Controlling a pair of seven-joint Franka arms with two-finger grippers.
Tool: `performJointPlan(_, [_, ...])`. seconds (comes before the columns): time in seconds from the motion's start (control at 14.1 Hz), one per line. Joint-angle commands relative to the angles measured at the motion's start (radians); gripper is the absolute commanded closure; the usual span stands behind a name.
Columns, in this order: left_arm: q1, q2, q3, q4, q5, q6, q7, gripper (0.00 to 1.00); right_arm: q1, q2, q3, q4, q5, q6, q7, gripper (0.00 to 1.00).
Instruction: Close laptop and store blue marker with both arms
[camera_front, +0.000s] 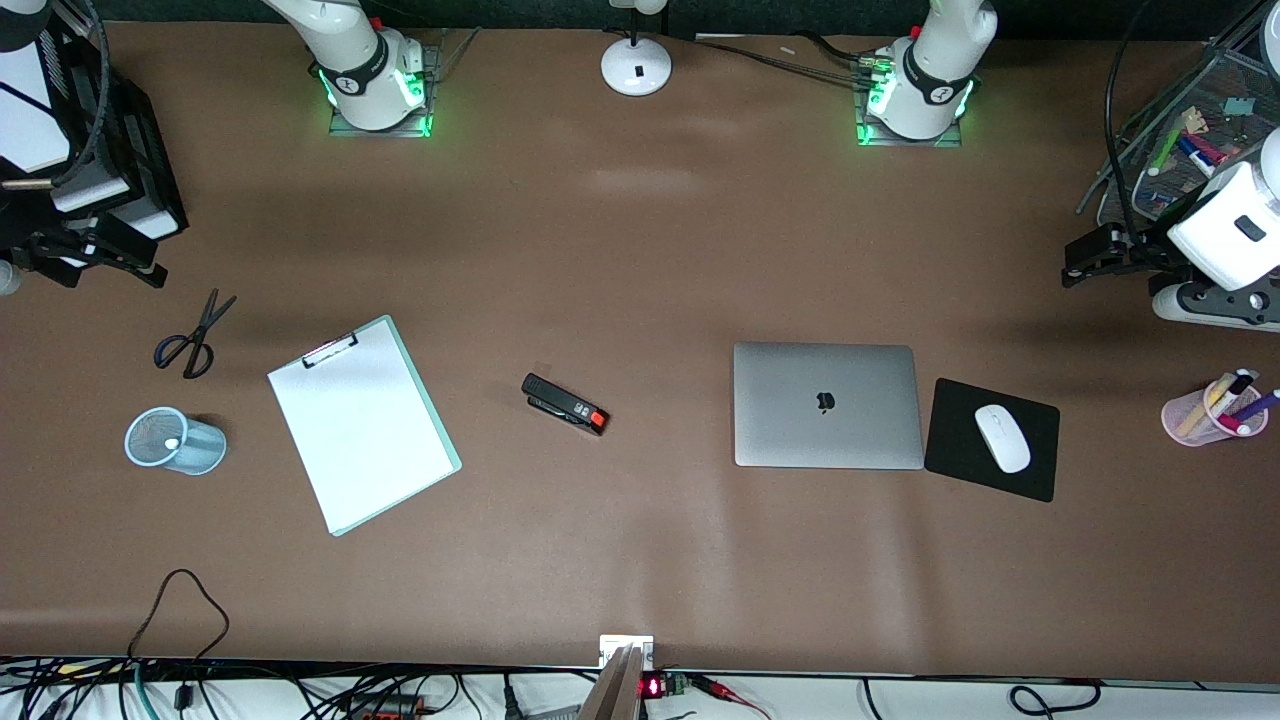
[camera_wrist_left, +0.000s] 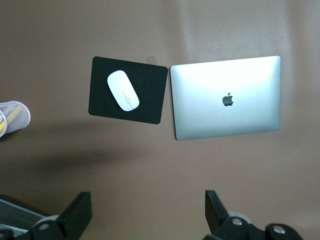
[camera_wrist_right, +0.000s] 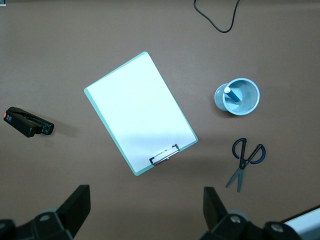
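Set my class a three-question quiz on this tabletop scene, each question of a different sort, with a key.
1. True or false: the laptop lies with its lid shut.
2. Where is the blue marker? A) on the clipboard; B) in the blue mesh cup; C) beside the scissors.
3. Fill in the missing word: the left hand and the right hand both have their fingers ____ and hold nothing.

Key: 1. True; the lid with its logo faces up. 2. B. 3. open.
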Motion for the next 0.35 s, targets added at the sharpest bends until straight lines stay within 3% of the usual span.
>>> performJointPlan(0.0, [-0.003, 0.023, -0.006, 0.026, 0.009, -0.002, 0.001, 0.00, 0.003, 0.003, -0.003, 0.015, -0.009, -0.002, -0.014, 0.00])
performJointPlan(0.28, [0.025, 0.031, -0.001, 0.032, -0.028, -0.002, 0.017, 0.00, 0.002, 0.002, -0.004, 0.025, -0.007, -0.005, -0.015, 0.00])
